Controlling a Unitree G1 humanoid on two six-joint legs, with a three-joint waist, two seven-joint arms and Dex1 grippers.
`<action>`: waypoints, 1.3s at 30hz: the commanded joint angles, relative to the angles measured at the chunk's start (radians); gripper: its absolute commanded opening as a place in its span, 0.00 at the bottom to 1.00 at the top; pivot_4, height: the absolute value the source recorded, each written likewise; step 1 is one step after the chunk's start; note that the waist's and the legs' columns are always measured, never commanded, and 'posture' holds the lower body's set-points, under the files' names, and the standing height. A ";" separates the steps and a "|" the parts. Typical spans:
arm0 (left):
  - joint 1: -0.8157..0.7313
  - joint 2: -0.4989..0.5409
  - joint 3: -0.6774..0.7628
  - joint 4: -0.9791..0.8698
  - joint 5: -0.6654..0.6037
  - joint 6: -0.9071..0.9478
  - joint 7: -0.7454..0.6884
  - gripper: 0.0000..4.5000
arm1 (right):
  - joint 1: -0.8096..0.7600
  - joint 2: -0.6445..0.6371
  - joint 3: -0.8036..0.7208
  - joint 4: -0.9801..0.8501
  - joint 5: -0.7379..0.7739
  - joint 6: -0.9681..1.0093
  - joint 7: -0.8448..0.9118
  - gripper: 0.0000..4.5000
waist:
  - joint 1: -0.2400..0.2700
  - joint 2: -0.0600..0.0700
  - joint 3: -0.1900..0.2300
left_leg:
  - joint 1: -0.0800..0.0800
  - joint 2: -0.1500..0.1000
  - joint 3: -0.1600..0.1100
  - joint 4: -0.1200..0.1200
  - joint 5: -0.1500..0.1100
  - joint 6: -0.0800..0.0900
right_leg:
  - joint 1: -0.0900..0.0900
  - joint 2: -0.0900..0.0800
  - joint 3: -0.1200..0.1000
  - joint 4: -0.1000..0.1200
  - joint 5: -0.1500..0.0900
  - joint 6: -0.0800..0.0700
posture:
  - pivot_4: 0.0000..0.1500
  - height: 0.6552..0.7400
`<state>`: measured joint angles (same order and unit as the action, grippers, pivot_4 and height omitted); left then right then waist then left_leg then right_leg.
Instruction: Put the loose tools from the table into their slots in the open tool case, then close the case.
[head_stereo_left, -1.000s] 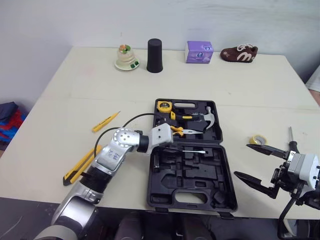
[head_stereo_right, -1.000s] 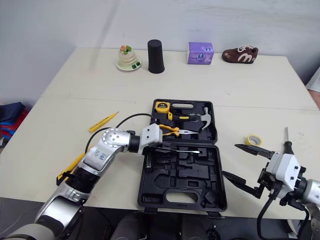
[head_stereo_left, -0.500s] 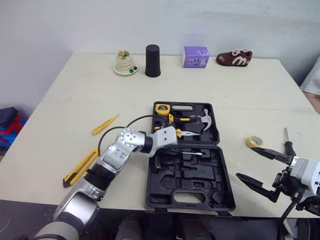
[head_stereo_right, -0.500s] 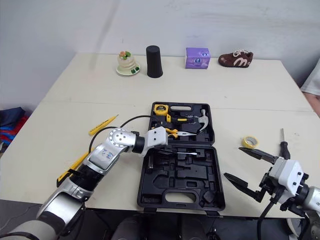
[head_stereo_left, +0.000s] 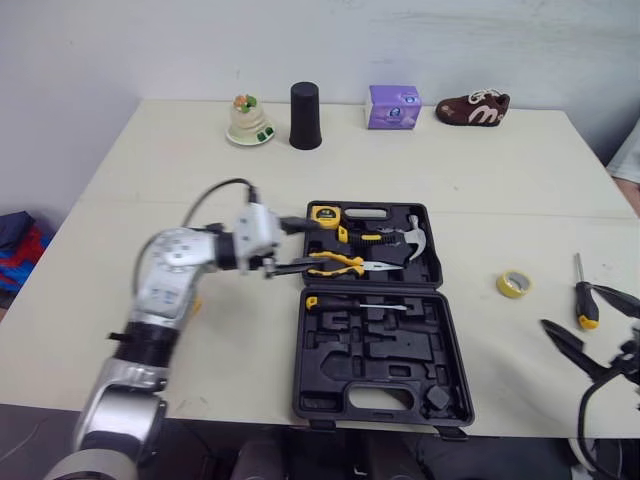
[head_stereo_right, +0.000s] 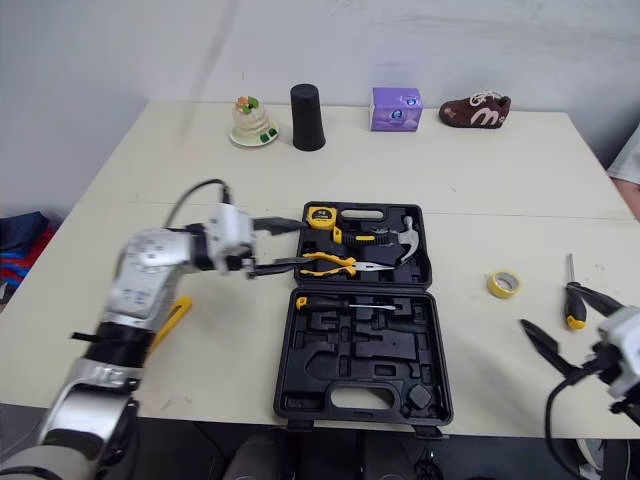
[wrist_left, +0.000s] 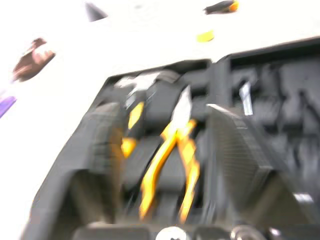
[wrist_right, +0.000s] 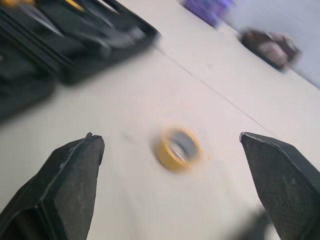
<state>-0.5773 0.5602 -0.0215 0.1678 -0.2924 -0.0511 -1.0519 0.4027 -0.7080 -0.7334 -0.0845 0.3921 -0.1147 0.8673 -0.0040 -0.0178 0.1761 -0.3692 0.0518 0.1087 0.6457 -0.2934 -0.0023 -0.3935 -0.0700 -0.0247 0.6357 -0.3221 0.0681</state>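
Left eye view, left hand (head_stereo_left: 307, 244) apart at tool case (head_stereo_left: 303, 382) rim, right hand (head_stereo_left: 568, 306) apart beside screwdriver (head_stereo_left: 588, 317).

Jaws apart, the left gripper (head_stereo_right: 298, 244) hovers at ten o'clock of the open tool case (head_stereo_right: 340, 342); a yellow tape roll (head_stereo_right: 503, 285) lies at three o'clock.

Case (head_stereo_left: 380, 355): matt blk moulded plastic. Tabletop (head_stereo_left: 200, 170): smooth, matt cream. Hammer head (head_stereo_left: 418, 233): shiny metal. Tape roll (head_stereo_left: 514, 284): glossy yellow.
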 joint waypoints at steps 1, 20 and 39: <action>0.097 0.092 0.145 -0.010 -0.045 -0.001 0.012 0.99 | 0.007 0.003 -0.115 0.120 -0.022 -0.101 -0.049 1.00 | -0.003 0.001 0.001 | 0.000 0.000 0.001 0.000 -0.001 0.001 | 0.000 0.000 0.001 0.000 0.000 0.000 | 1.00 1.00; 0.797 0.186 0.881 0.090 -0.089 0.132 0.429 0.99 | 0.184 0.047 -0.301 0.656 -0.013 -0.237 -0.288 1.00 | -0.025 0.001 0.000 | 0.004 -0.001 0.003 -0.015 -0.005 -0.003 | 0.000 -0.009 0.001 -0.009 -0.010 -0.019 | 1.00 1.00; 0.454 0.161 0.418 -0.467 -0.366 0.407 0.230 0.99 | 0.009 -0.121 -0.055 0.161 0.106 0.349 -0.210 1.00 | -0.027 0.003 -0.001 | 0.009 0.000 0.012 -0.018 -0.003 -0.001 | 0.001 -0.006 0.006 -0.009 0.000 0.000 | 1.00 1.00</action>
<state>-0.1089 0.7162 0.4070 -0.2282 -0.6058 0.3234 -0.8202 0.4111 -0.8057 -0.7883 0.1183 0.4656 0.1605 0.6341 -0.0310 -0.0147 0.1746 -0.3605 0.0513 0.1210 0.6276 -0.2956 -0.0025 -0.3924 -0.0758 -0.0187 0.6265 -0.3217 0.0687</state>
